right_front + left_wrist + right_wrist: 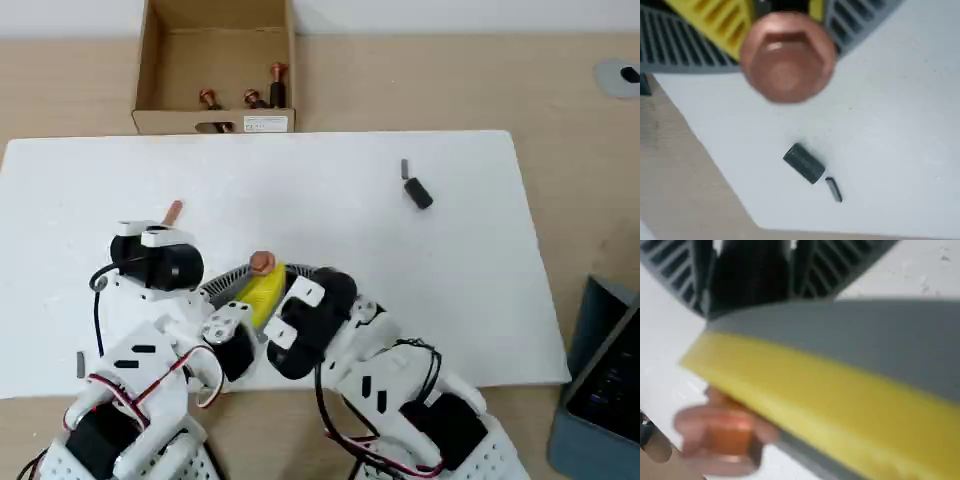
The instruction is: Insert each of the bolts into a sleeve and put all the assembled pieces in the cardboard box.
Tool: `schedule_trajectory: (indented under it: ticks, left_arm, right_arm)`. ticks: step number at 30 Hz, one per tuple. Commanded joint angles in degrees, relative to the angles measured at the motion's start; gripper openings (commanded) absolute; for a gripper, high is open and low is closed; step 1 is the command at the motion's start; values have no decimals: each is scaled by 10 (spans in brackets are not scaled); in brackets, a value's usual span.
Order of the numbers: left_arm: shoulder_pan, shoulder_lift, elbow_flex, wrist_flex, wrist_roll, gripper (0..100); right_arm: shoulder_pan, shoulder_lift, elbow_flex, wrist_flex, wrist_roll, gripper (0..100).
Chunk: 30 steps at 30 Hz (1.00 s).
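**Left gripper (pixel 261 280) clenched on a copper-coloured hex-head bolt (pixel 788 57), above the white mat (pixel 890 125).**
Good insertion likely needs the shank collinear with the bore of the short black cylindrical sleeve (pixel 804 163), which lies on its side well apart, so one must be turned first. The bolt's long axis seems near upright: head up, shank downward and hidden.

The cardboard box (pixel 180 122) stands beyond the mat's (pixel 450 300) far edge, left of centre, with three assembled pieces (pixel 245 97) inside along its near wall. On the mat, a sleeve (pixel 418 193) lies far right, a small piece (pixel 405 168) just behind it. One loose bolt (pixel 174 212) lies at the left. A second bolt (pixel 262 263) sits at the near middle, in the left gripper (pixel 256 280).
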Motion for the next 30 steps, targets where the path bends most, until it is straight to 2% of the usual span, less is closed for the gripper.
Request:
schedule_trajectory:
  ticks: [1, 7, 15, 22, 30]
  left_arm:
    - [14, 0, -1, 22, -2, 22]
    - [-3, 0, -6, 44, 1, 183]
    - [-43, 0, -43, 46, -4, 189]
    - [-92, 0, -47, 44, -67, 189]
    - [-110, 0, -104, 46, -69, 165]
  right_arm:
    - [-16, -60, -35, -27, 6, 9]
    - [-16, -60, -32, -27, 6, 9]
    - [-16, -60, -30, -24, 6, 9]
    - [-16, -59, -30, -24, 6, 9]
    - [-14, -59, -25, -24, 5, 9]
